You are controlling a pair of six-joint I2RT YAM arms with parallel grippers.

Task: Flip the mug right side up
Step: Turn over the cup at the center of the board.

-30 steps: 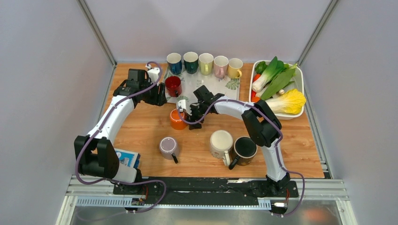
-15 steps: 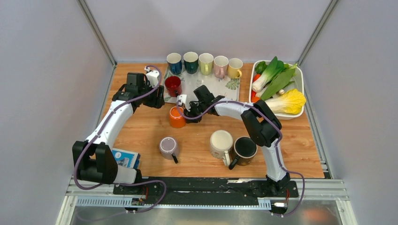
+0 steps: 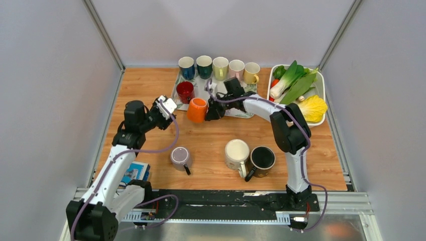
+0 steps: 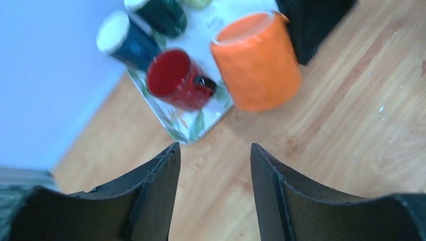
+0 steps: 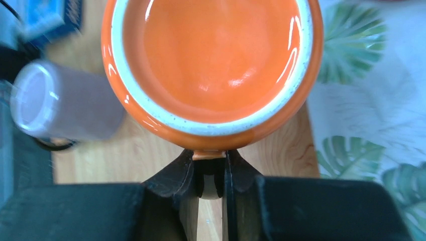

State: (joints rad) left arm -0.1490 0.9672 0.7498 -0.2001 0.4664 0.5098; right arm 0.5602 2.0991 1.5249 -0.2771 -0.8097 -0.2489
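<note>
wooden table: orange mug gripped at its handle

a wooden table enclosed by pale grey walls is shown, with both arms bolted at its near edge.

1. task item. the orange mug is located at the near left corner of the leaf-printed tray, just beside the red mug. it is tipped onto its side, with its underside turned toward the right wrist camera. it is lifted off the wood.

2. right gripper. the fingers are clamped on the handle of the orange mug, and the underside is seen directly above them.

3. left gripper. the jaws are spread apart and nothing is held between them. it is positioned over the bare wood to the left of the orange mug, apart from it and aimed toward it.

4. other items. five mugs are lined up along the far edge of the tray. a purple mug, a cream mug and a black mug are placed on the near half of the table, the last two touching. a white bin of vegetables is set at the far right.
</note>
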